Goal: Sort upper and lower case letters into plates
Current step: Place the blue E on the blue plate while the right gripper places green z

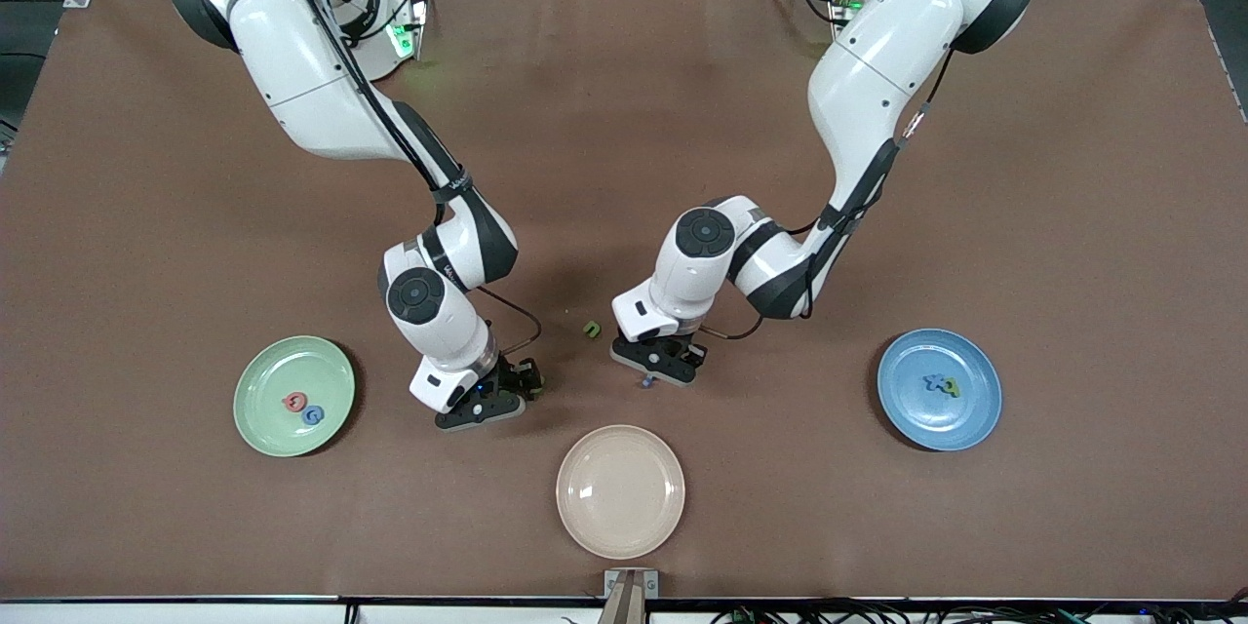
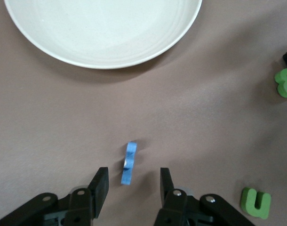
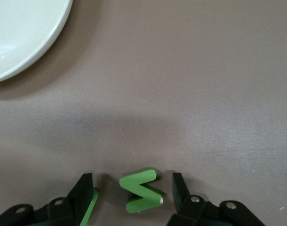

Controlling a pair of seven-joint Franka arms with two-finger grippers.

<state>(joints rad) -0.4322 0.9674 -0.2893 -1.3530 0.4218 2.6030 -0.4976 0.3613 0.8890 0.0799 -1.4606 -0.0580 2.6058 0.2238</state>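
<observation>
Cream plate: front view, nearest the camera, empty; not one of the sorting plates.
Mint plate: toward the right arm's end of the bench; holds a pink letter and a blue letter.
Blue plate: toward the left arm's end; holds two small letters, touching.
Loose green letter: on the bench between the two hands.
Left hand: left wrist view, open and low at the bench, fingers either side of a blue letter standing on edge. Two green letters, and, lie apart.
Risk, left: thin piece on edge may tip or slide out as the fingers close.
Right hand: right wrist view, open, fingers bracketing a green zigzag letter; another green piece sits against one finger.
Risk, right: closing may catch or drag the neighbouring piece, carrying the wrong case to a plate.
</observation>
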